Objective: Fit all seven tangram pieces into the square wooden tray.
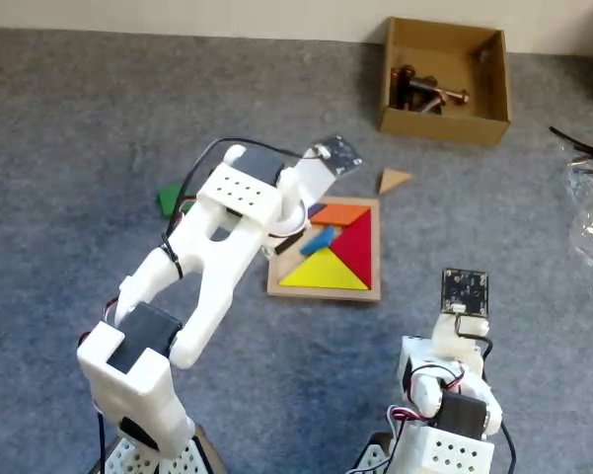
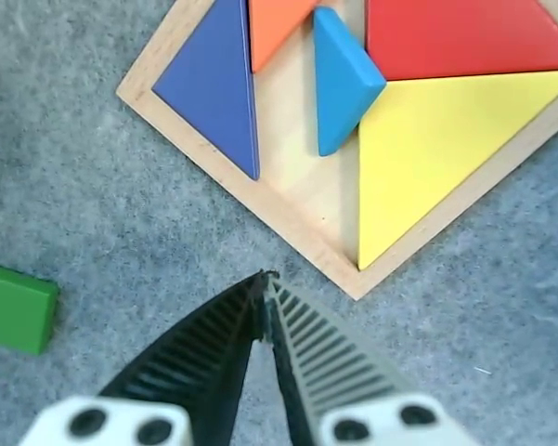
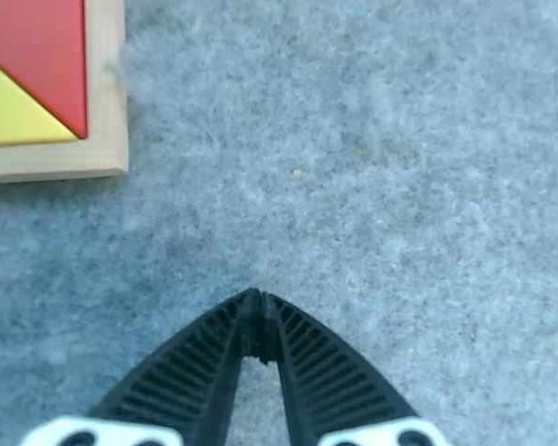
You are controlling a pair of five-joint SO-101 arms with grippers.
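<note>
The square wooden tray (image 2: 288, 209) holds a dark blue triangle (image 2: 214, 84), an orange piece (image 2: 274, 28), a red triangle (image 2: 455, 37) and a yellow triangle (image 2: 436, 139). A light blue piece (image 2: 343, 79) lies askew on the bare wood between them. My left gripper (image 2: 265, 282) is shut and empty, just outside the tray's corner. A green piece (image 2: 14, 307) lies on the carpet beside it. A tan triangle (image 1: 395, 179) lies beyond the tray (image 1: 373, 292). My right gripper (image 3: 253, 299) is shut and empty over carpet, near another tray corner (image 3: 102, 102).
A cardboard box (image 1: 444, 123) with small metal parts stands at the back right. Clear plastic and cables (image 1: 592, 197) lie at the right edge. The left arm (image 1: 207, 267) reaches over the tray's left side; the right arm (image 1: 444, 395) sits folded at the front right.
</note>
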